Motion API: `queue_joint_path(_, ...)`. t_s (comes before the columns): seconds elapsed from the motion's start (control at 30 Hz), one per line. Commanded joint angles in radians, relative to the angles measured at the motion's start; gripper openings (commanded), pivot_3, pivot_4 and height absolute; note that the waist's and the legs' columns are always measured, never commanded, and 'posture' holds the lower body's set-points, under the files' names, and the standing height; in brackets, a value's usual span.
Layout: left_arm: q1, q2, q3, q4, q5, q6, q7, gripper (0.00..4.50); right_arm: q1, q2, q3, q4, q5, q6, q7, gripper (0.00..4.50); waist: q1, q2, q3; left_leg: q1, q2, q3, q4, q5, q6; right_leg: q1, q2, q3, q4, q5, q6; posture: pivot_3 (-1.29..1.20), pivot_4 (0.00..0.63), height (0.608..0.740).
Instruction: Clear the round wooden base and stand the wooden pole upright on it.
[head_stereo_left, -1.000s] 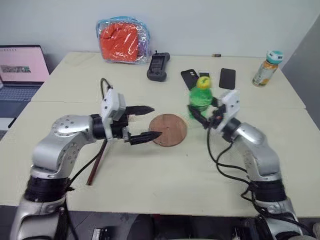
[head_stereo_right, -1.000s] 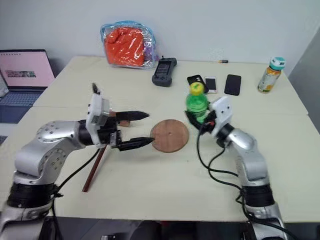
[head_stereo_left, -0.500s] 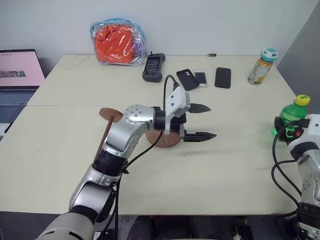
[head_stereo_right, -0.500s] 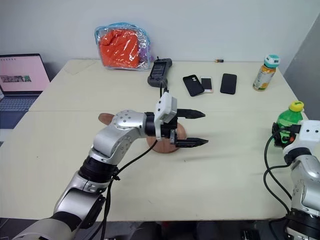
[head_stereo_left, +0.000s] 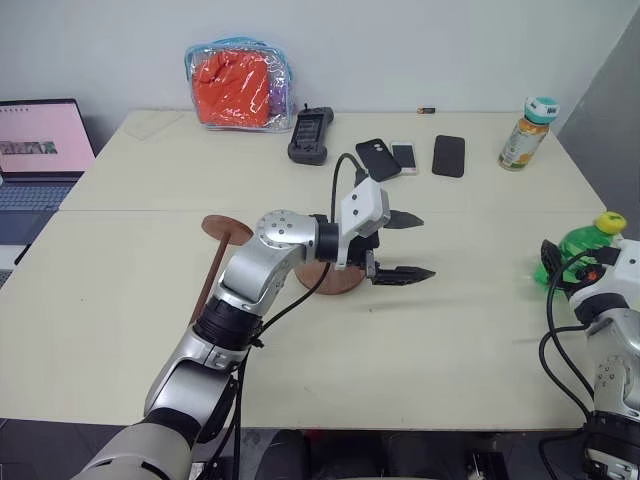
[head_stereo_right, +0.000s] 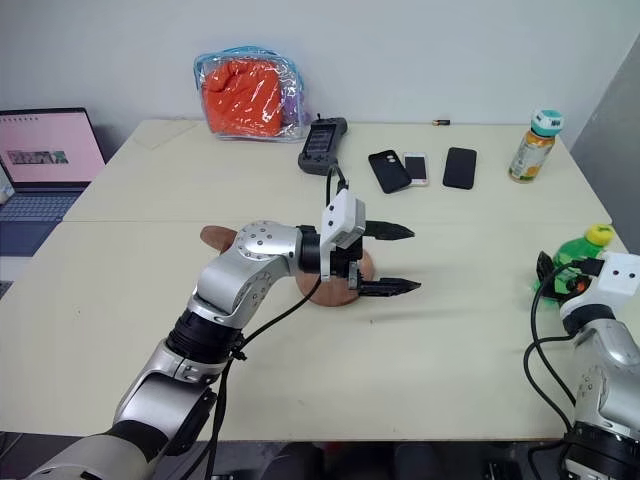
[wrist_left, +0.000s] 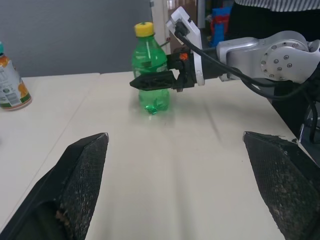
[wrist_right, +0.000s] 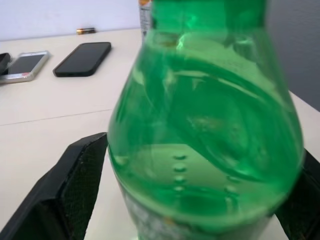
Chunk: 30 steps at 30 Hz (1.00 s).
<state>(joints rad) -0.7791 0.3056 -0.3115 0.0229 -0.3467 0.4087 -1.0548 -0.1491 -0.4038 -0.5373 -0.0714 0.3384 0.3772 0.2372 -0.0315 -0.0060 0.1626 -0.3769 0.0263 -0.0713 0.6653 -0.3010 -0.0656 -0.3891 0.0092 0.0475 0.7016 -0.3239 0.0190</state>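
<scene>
The round wooden base (head_stereo_left: 333, 281) lies mid-table, mostly covered by my left wrist. My left gripper (head_stereo_left: 414, 247) hangs just past it, pointing right, open and empty. The wooden pole (head_stereo_left: 208, 282) lies flat to the left of the base, its small end disc (head_stereo_left: 226, 228) pointing toward the far side. A green bottle (wrist_left: 150, 60) with a yellow cap stands near the table's right edge. My right gripper (head_stereo_left: 556, 262) is around it at mid-height. It is opening to let go of the bottle.
At the back of the table are an orange bag (head_stereo_left: 240, 82), a black device (head_stereo_left: 310, 135), three phones (head_stereo_left: 448, 155) and an orange-drink bottle (head_stereo_left: 525, 133). A laptop (head_stereo_left: 40, 140) sits at far left. A person (wrist_left: 280, 20) stands beyond the right edge.
My right gripper carried the green bottle from beside the base to the table's right edge and lowered it. My left arm swung right over the base.
</scene>
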Motion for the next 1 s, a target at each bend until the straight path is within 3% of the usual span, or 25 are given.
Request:
queue_joint_path(0.03,-0.004,0.002,0.028,-0.035,-0.01,0.003,0.003,4.5,-0.005,-0.005,-0.027,-0.049,0.025,-0.032,-0.018,4.46,0.0,0.0,0.0,0.0,0.0,0.0,0.0,0.0,0.0,0.0,0.0,0.0,0.0,0.0,0.0,0.0,0.15,0.74)
queue_joint_path(0.5,0.009,0.05,0.057,-0.052,-0.015,0.016,-0.003,4.5,-0.056,-0.042,-0.036,-0.207,0.044,-0.066,-0.063,4.46,0.001,0.0,0.0,0.0,0.0,0.0,0.0,0.0,0.0,0.0,0.0,0.0,0.0,0.0,0.0,0.0,0.15,0.74)
queue_joint_path(0.77,-0.003,0.09,0.234,-0.07,-0.042,0.031,0.126,4.5,-0.16,-0.169,0.0,-0.297,0.036,-0.059,-0.028,4.46,-0.001,0.0,0.0,-0.001,0.0,-0.001,0.0,0.0,0.0,0.0,0.0,0.0,0.0,0.0,0.0,0.0,0.15,0.74)
queue_joint_path(0.87,0.011,0.167,0.288,-0.096,-0.023,0.056,0.149,4.5,-0.192,-0.207,0.033,-0.328,0.072,-0.028,0.026,4.46,-0.002,0.0,0.0,-0.001,0.001,-0.002,0.0,0.0,0.0,0.0,0.0,0.0,-0.001,0.0,0.0,0.0,0.15,0.74)
queue_joint_path(1.0,0.043,0.344,0.409,-0.142,-0.051,0.2,0.173,4.5,-0.207,-0.271,0.128,-0.398,0.167,0.047,0.165,4.46,-0.007,0.0,0.0,-0.001,0.001,-0.003,0.0,0.0,0.0,0.0,0.0,0.0,-0.001,0.0,0.0,0.0,0.15,0.74)
